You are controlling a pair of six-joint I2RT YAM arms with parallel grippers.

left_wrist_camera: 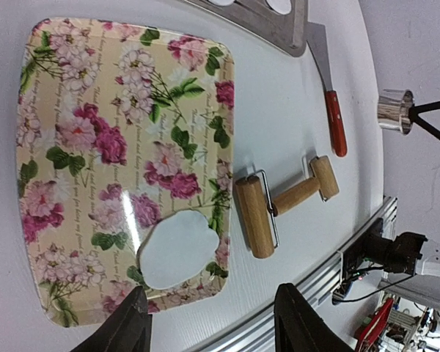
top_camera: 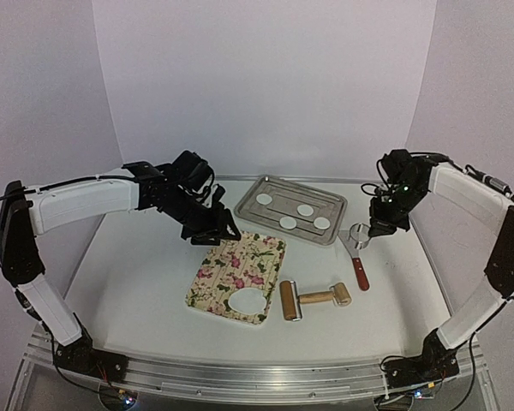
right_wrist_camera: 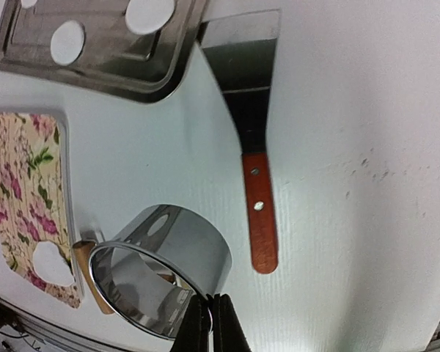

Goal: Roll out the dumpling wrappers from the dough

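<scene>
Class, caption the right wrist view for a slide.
Right gripper pinching the ring cutter by its rim, red-handled spatula and tray of dumpling wrappers beyond.

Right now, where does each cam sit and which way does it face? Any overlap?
Top external: above and behind the left arm and right arm, both in view, looking down across the table.
Left wrist: on the left arm, looking down at the floral board and dough sheet; its two fingers show, apart.
Right wrist: on the right arm, looking down at the ring cutter pinched in its shut jaws.
Shared: both wrist views catch the scraper, the metal tray and the board.
</scene>
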